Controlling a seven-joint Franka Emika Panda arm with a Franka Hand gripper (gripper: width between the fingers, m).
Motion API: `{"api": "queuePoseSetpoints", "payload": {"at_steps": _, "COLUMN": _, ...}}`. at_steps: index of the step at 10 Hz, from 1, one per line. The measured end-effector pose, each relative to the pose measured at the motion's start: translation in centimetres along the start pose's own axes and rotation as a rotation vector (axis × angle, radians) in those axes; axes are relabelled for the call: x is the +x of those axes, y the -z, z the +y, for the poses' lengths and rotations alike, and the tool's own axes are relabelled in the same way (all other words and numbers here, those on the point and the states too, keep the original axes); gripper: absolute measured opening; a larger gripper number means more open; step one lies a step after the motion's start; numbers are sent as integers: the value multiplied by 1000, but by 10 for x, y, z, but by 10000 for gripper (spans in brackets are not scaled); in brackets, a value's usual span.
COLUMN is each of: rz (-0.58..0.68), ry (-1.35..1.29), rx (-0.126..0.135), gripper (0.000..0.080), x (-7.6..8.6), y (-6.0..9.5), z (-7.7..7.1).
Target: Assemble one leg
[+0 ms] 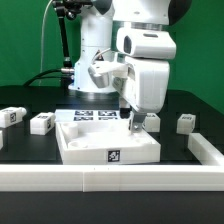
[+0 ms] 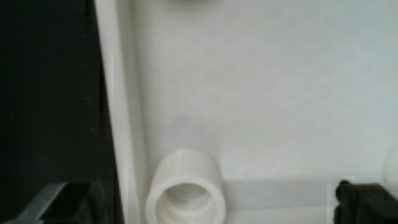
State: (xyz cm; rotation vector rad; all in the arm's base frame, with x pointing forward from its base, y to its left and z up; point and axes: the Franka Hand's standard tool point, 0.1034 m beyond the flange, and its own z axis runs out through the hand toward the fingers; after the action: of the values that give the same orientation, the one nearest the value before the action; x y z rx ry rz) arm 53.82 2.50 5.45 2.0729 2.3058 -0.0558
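Raised tray rim (image 2: 121,110) beside fingers (image 2: 368,203)

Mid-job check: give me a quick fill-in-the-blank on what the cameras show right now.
In the exterior view, the claw hangs over the tray-like piece's far ___ corner.
Its jaws stand ___, holding nothing.
On that view's left lie ___ loose legs.
Missing: right; open; two.

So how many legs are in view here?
3 for sure: two legs at the exterior view's left, one at its right. A white block beside the end effector may be a fourth, partly hidden.
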Motion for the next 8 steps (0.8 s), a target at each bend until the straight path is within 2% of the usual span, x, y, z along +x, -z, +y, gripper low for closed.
{"api": "queuePoseSetpoints", "payload": {"at_steps": 3, "rz": 0, "ry": 0, "rx": 3, "gripper": 650, "x": 0, "y": -1, "z": -2}}
{"api": "queuePoseSetpoints", "payload": {"at_steps": 6, "rz": 3, "ry": 9, "rx": 18, "gripper": 650, "x": 2, "y": -5, "z": -20}}
{"api": "queuePoseSetpoints", "payload": {"at_steps": 8, "rz": 15, "ry": 26, "rx": 18, "gripper": 650, "x": -3, "y": -11, "z": -61}}
